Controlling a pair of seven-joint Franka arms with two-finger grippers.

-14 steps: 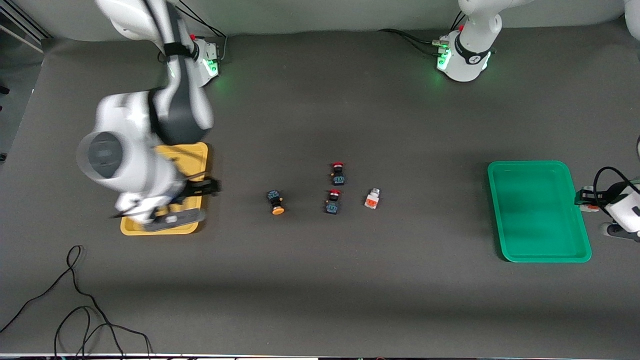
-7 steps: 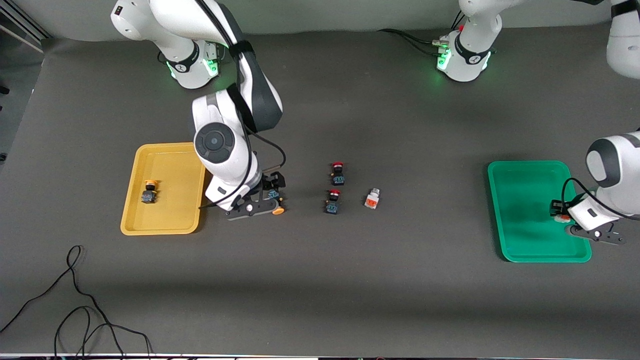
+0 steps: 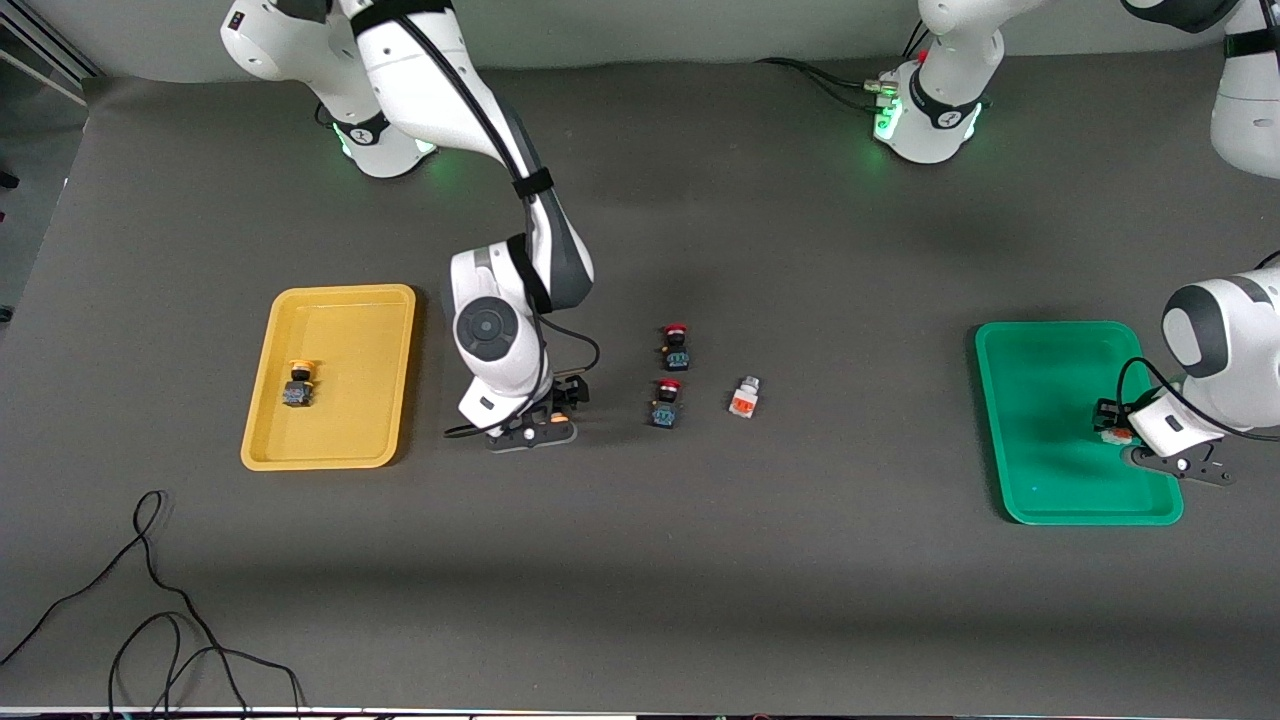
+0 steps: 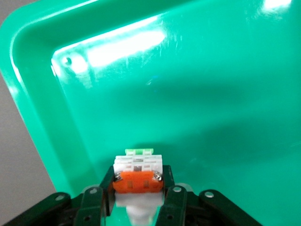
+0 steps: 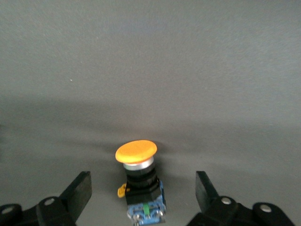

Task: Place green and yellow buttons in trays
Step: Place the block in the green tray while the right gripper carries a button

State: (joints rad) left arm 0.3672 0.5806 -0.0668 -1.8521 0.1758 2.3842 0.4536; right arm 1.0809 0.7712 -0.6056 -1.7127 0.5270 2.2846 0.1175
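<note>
Two end effectors [image 3: 1108,428] [image 3: 556,405] at buttons [image 4: 138,176] [image 5: 139,179].

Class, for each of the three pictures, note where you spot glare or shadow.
Left wrist view: white glare streaks on the green tray floor. Right wrist view: soft shadow on the table around the yellow button. Front view: green lamp glow at both arm bases.

A dark grey table [image 3: 760,580] carries loose black cables [image 3: 150,620] beneath a pale wall [image 3: 680,30].
</note>
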